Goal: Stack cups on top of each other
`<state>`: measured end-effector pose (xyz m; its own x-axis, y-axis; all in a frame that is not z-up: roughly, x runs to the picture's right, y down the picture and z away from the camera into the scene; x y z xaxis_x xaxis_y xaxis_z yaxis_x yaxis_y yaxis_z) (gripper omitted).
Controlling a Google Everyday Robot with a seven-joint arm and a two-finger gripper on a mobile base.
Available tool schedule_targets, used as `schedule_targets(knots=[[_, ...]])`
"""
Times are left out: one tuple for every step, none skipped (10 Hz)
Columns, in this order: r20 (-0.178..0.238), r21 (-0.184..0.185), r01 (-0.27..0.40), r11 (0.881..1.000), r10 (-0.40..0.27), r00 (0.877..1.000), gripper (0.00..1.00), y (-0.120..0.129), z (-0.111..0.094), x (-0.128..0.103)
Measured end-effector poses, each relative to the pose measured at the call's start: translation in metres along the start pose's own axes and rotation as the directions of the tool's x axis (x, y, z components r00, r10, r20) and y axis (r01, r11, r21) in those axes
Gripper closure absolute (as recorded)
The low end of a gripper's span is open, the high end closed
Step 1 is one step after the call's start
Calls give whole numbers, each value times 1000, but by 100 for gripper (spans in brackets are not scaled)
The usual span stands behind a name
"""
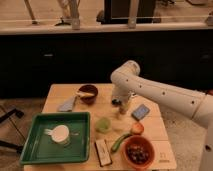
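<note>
At table level, camera view: the wooden table (54, 93) runs from a dark cabinet front at the back to its near edge at the bottom of the view.
- Left front: green tray (31, 150) holding a white mug (61, 135). The tray's right rim is near the lime green cup (103, 125).
- Back left: dark brown bowl (88, 93), with a grey cloth (67, 104) just beside it.
- Right side: blue block (141, 111), orange fruit (137, 128) and a long green vegetable (120, 142).
- Front right corner: brown bowl of dark pieces (138, 152).
- Front edge: white-and-black bar (102, 151).
- Open room: a strip of bare wood mid-table, between the dark brown bowl, the lime green cup and the blue block.

The white arm (165, 95) enters from the right edge. It rises leftward to a bend above the back of the table, then turns downward.

The gripper (120, 104) points down over the bare strip, well above the wood, between the dark brown bowl and the blue block. Whether it is open or closed: cannot tell. A small dark shape (116, 102) sits at its lower end; I cannot tell whether this is a cup.

The lime green cup stands upright on the wood. It is nearer the camera than the gripper and slightly left of it, apart and not touching.
</note>
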<state>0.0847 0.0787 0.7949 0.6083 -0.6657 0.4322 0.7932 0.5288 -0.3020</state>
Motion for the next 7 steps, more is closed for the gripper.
schedule_targets(knots=[[-2,4,11,1000,-11,1000,20,0,0,1],[-3,13,38,999,-38,999,20,1,0,4],[0,28,81,996,-81,997,20,4,3,8],[6,39,109,993,-109,994,20,5,6,10],[21,53,168,984,-169,985,20,7,12,13],[32,63,221,973,-223,974,20,9,18,17],[48,72,247,966,-250,967,20,12,23,20]])
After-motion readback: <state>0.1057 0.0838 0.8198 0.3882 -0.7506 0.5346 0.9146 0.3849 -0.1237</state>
